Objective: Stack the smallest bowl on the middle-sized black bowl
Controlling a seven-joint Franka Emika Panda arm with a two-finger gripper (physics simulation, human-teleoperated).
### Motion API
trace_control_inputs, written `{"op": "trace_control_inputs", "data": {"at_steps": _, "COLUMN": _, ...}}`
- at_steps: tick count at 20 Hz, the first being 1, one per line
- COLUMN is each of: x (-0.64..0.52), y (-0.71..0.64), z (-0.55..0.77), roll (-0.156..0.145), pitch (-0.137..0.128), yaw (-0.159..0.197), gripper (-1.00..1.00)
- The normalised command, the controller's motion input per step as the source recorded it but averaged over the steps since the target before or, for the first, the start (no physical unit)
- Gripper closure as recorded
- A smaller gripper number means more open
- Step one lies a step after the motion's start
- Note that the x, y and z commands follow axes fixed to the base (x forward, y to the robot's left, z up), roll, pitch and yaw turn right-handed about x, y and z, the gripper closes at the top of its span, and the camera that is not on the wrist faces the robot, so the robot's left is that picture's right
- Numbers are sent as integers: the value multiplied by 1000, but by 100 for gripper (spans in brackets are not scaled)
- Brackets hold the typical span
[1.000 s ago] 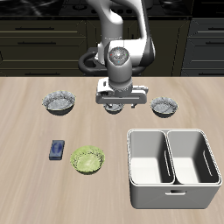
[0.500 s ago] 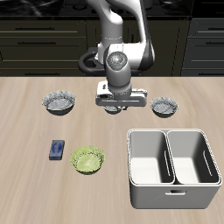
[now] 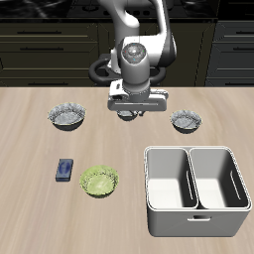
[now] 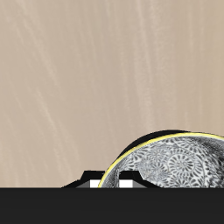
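Observation:
The smallest bowl (image 3: 128, 116), black with a speckled rim, hangs just under my gripper (image 3: 133, 111) at the table's middle back and is mostly hidden by it. In the wrist view the bowl (image 4: 179, 166) is close, its grey patterned inside showing, and my gripper (image 4: 112, 182) is closed on its rim. The bowl seems to be lifted a little off the table. The middle-sized black bowl (image 3: 186, 121) stands on the table to one side of the gripper, apart from it. It does not show in the wrist view.
The widest speckled-rim bowl (image 3: 65, 117) stands on the other side of the gripper. A green leafy dish (image 3: 99, 180) and a small blue object (image 3: 65, 170) lie nearer the front. A white two-compartment bin (image 3: 196, 190) stands by the front edge.
My gripper has risen from the table with the smallest bowl, which shows less under it than before. The other bowls have not moved.

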Motion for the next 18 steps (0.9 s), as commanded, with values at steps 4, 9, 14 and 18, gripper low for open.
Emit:
{"op": "trace_control_inputs", "data": {"at_steps": 4, "x": -8, "y": 62, "z": 514, "roll": -17, "pitch": -67, "yaw": 8, "gripper": 100}}
{"op": "trace_control_inputs", "data": {"at_steps": 9, "x": 30, "y": 62, "z": 509, "roll": -6, "pitch": -68, "yaw": -6, "gripper": 100}}
{"op": "trace_control_inputs", "data": {"at_steps": 14, "x": 8, "y": 119, "z": 229, "roll": 19, "pitch": -32, "yaw": 10, "gripper": 100}}
{"op": "trace_control_inputs", "data": {"at_steps": 18, "x": 45, "y": 135, "z": 132, "roll": 13, "pitch": -22, "yaw": 5, "gripper": 100}}
